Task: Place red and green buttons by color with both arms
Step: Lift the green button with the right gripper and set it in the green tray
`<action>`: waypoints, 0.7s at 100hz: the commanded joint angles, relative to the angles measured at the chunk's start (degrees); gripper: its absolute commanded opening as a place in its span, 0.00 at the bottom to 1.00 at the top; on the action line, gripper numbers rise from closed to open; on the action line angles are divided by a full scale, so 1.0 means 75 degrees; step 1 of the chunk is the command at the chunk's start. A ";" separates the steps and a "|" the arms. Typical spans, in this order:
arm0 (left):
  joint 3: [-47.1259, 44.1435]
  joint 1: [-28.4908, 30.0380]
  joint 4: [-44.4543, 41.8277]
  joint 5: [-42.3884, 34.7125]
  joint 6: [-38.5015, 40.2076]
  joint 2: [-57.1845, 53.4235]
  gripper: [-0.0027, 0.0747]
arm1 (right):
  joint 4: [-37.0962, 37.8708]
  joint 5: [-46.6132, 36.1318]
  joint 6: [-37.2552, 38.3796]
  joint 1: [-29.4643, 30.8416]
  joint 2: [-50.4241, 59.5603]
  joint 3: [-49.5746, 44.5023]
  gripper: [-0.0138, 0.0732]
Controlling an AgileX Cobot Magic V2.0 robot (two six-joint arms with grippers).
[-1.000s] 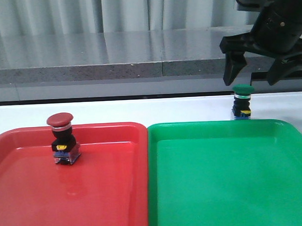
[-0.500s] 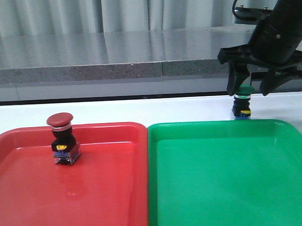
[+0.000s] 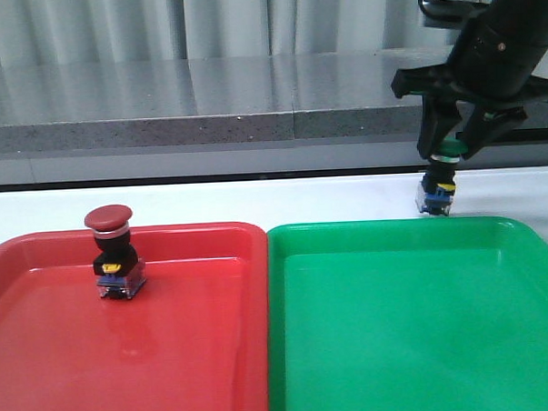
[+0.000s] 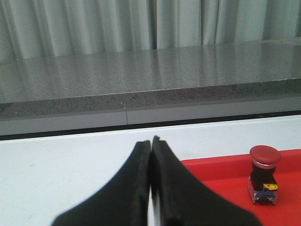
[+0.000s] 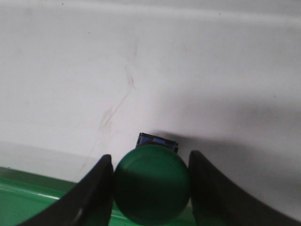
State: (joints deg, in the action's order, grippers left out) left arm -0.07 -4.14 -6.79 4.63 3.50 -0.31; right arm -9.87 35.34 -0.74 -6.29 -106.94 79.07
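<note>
The red button (image 3: 112, 253) stands upright in the far left part of the red tray (image 3: 199, 354); the left wrist view shows the red button (image 4: 263, 174) too. The green button (image 3: 437, 189) is on the white table just behind the green tray (image 3: 407, 327), slightly tilted. My right gripper (image 3: 453, 148) comes down from above and is shut on the button's cap. In the right wrist view both fingers press the sides of the green cap (image 5: 151, 183). My left gripper (image 4: 151, 141) is shut with nothing in it, over the white table left of the red tray, and is out of the front view.
The two trays lie side by side and fill the near table. Beyond a strip of white table (image 3: 256, 202) runs a grey stone ledge (image 3: 207, 126) with curtains behind it. The green tray's far rim (image 5: 28, 197) lies right under the right gripper.
The right gripper came down over the green button and its fingers closed on the cap. The button now leans and sits slightly higher. The red button has not moved.
</note>
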 commanded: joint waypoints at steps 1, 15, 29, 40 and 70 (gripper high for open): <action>-0.0326 0.0029 0.0023 -0.0674 0.0040 -0.0231 0.01 | -0.0087 -0.0033 -0.0078 -0.0009 0.0651 0.0464 0.35; -0.0326 0.0029 0.0023 -0.0674 0.0040 -0.0231 0.01 | -0.0087 0.0274 -0.0078 -0.0009 0.1213 0.0504 0.35; -0.0326 0.0029 0.0023 -0.0674 0.0040 -0.0231 0.01 | -0.0087 0.0799 -0.0078 -0.0111 0.1733 0.0466 0.35; -0.0326 0.0029 0.0023 -0.0674 0.0040 -0.0231 0.01 | -0.0079 0.0957 -0.0078 -0.0392 0.2110 0.0214 0.35; -0.0326 0.0029 0.0023 -0.0674 0.0040 -0.0231 0.01 | -0.0079 0.0673 0.0226 -0.0975 0.2561 -0.1065 0.35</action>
State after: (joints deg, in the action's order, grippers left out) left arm -0.07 -4.14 -6.79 4.63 3.50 -0.31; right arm -10.05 44.10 0.00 -13.35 -90.42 71.79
